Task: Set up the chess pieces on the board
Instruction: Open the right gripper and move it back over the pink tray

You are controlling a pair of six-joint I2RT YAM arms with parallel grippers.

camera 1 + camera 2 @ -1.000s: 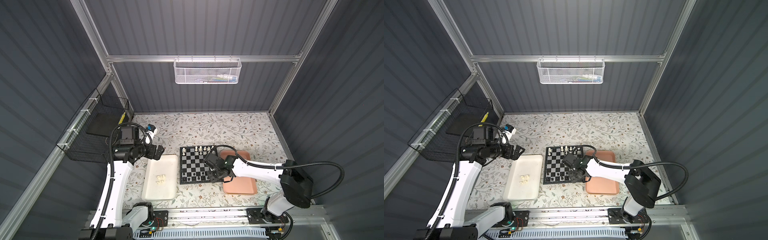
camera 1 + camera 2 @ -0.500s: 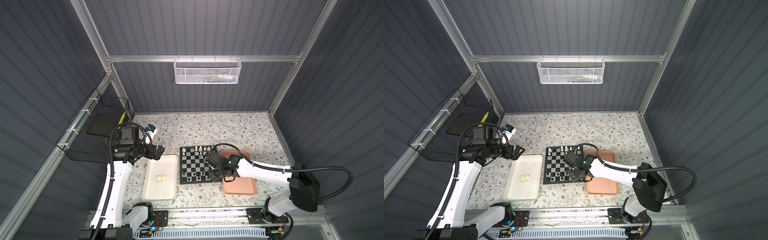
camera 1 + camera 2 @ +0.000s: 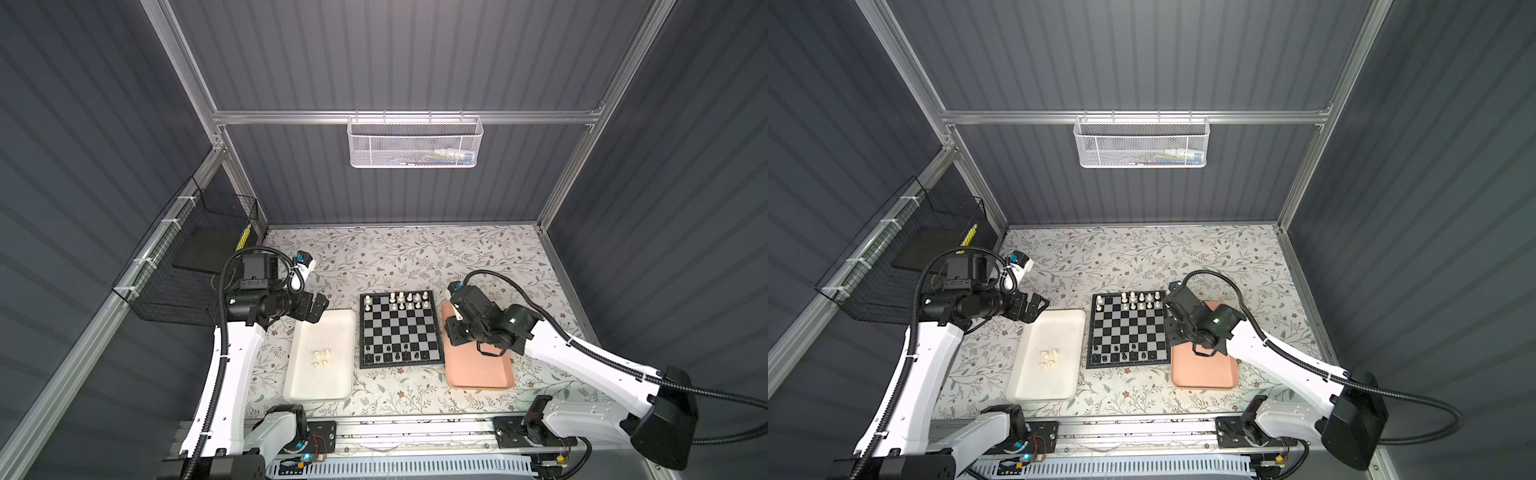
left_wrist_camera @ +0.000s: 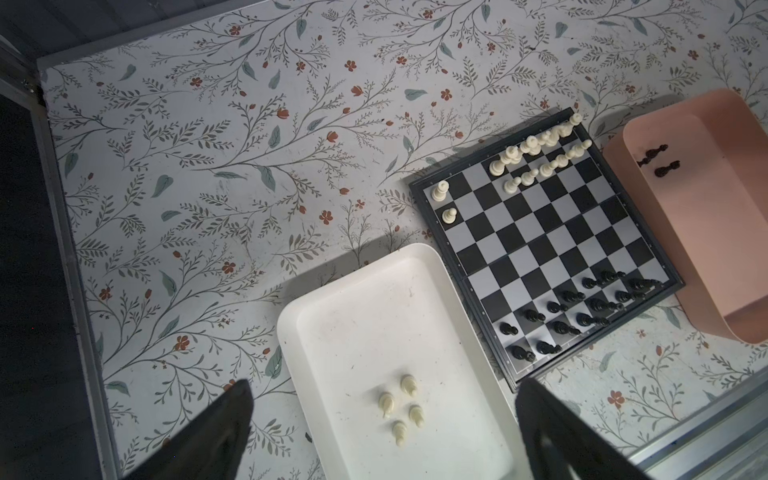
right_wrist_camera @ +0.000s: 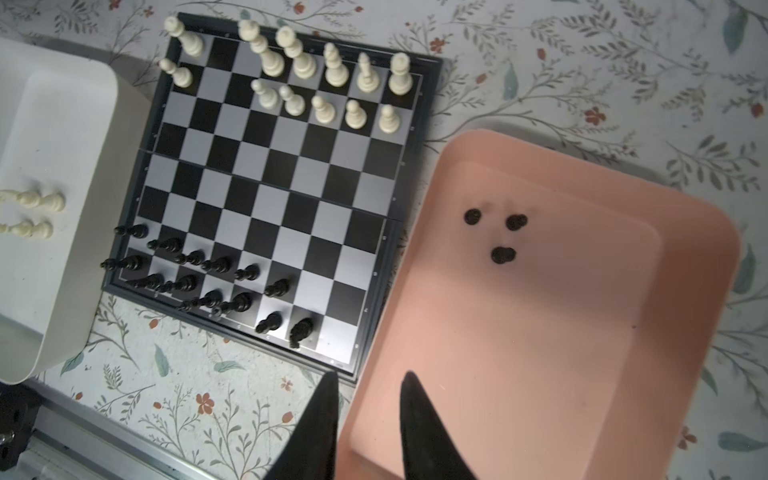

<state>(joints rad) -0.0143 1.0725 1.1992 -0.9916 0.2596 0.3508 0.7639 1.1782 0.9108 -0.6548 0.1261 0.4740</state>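
The left arm (image 3: 232,353) stands tall with its forearm level; the left jaws gape wide and empty above the far end of the smooth white plastic tray (image 3: 320,386). The right arm (image 3: 582,357) stretches low; the right jaws are narrowly apart and empty, over the salmon-pink tray (image 3: 478,370) at its board-side rim. Between the trays on the floral-printed table (image 3: 415,257) lies the glossy black-and-grey chequered board (image 3: 399,328), with cream chessmen (image 3: 409,297) on the far rows and black chessmen (image 3: 397,356) on the near rows.

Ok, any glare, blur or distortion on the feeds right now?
Left wrist: dimmer but sharp, four white pieces in the white tray clear. Right wrist: brighter, chessmen on the board lean outward, lens distortion; fingertips soft, dark. Top views: chessmen tiny.
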